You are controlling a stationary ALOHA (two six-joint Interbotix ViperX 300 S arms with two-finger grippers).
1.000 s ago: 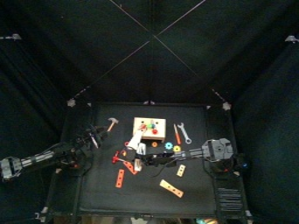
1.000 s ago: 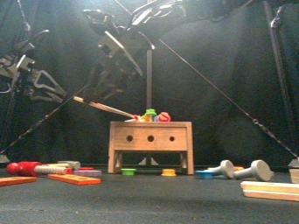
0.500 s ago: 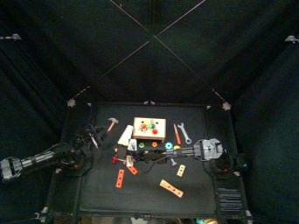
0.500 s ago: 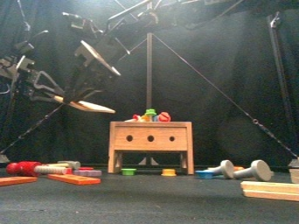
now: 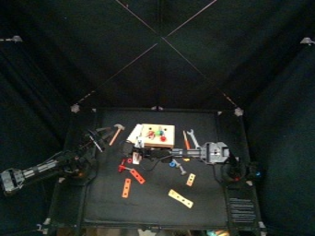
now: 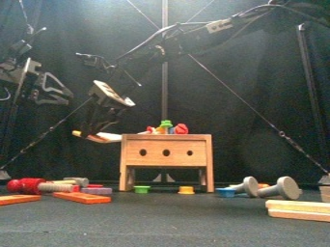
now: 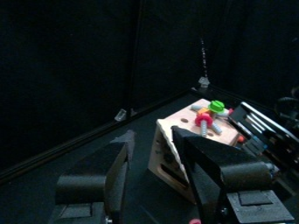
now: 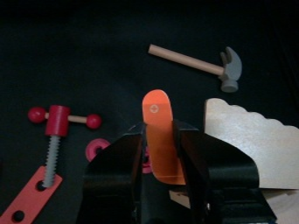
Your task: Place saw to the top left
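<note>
The tabletop's [image 5: 99, 184] far-left corner lies bare beyond the hammer [image 5: 116, 131], while the wooden block [image 5: 155, 135] crowds the middle.

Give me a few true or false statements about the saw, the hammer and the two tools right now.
The right tool grips the saw. True.
The saw lies flat on the table. False: it is held in the air, to the left of the wooden block in the front view.
The left tool holds the hammer. False: its jaws are open and empty, and the hammer lies on the table.
Coloured pieces sit on top of the wooden block. True.
</note>
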